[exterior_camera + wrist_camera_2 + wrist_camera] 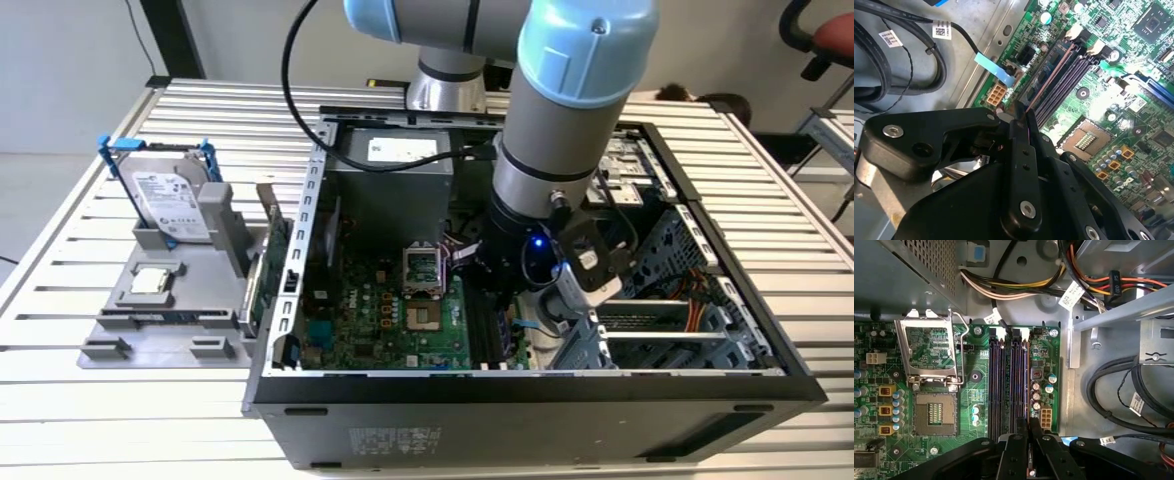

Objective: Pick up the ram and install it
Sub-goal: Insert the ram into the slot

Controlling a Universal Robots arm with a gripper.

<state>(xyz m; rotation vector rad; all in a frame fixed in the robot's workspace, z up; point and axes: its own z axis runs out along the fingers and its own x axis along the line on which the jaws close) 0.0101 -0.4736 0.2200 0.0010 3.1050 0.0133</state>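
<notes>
My gripper (497, 290) is down inside the open computer case (534, 385), over the green motherboard (374, 320). Its black fingers are shut on the ram (1051, 75), which shows edge-on as a thin pinkish strip running out from the fingertips. The strip lies along the dark memory slots (1066, 82), at their side nearest the case wall. In the first wrist view the gripper (1030, 422) sits at one end of the slots (1004, 380), and the ram's (1027, 385) thin edge lines up with the outermost slot. I cannot tell whether it is seated.
An open processor socket (934, 412) lies beside the slots. Black cable bundles (1114, 390) and a drive cage (667, 320) crowd the case on the exterior view's right. Outside, at the exterior view's left, a grey fixture (160, 300) carries a blue-framed hard drive (167, 200) and a green expansion card (267, 265).
</notes>
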